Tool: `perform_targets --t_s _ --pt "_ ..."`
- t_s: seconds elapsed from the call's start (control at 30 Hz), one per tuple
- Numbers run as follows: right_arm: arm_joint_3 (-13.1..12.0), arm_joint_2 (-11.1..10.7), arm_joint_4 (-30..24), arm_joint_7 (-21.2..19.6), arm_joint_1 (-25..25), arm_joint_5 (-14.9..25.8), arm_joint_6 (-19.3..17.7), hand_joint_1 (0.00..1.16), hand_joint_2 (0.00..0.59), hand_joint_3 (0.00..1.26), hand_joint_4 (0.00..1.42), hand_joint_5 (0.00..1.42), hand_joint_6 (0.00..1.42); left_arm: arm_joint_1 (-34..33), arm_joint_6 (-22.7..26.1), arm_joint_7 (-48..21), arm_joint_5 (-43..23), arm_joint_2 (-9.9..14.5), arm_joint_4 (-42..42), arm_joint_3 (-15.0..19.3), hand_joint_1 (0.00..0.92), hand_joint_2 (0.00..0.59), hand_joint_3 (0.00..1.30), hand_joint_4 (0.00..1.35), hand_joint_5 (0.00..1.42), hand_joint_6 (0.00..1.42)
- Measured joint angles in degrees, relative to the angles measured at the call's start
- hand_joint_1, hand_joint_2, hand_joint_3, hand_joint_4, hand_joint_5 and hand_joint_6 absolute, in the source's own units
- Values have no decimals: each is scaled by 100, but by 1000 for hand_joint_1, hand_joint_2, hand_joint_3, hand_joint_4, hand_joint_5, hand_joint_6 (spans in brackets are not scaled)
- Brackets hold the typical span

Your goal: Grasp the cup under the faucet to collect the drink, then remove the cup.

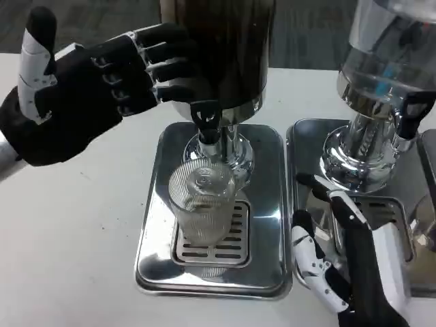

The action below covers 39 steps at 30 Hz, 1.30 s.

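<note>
White desk (pixel 75 238) surface, evenly lit, faint specks. Beyond its far edge, dark grey floor (pixel 88 24) with mottled texture.

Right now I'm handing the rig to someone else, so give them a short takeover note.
Left hand: holds nothing, fingers extended, raised beside the dark dispenser, fingertips near its body.
Right hand: holds nothing, fingers apart, low beside the drip tray.
Cup: upright on the tray's grate under the faucet, ungrasped; no drink visible in it.
Done: cup placed.
Left: grasp, fill, remove.

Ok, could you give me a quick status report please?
Left hand open, raised by dispenser. Right hand open, beside tray. Cup under faucet, ungrasped. Nothing blocking.
</note>
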Motion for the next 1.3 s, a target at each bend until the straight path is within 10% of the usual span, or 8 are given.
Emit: perform_targets --t_s 1.3 --pt "-37 32 119 -77 30 162 -37 353 437 303 234 235 162 -225 -1218 -214 815 -784 118 -538 0 78 312 225 196 255"
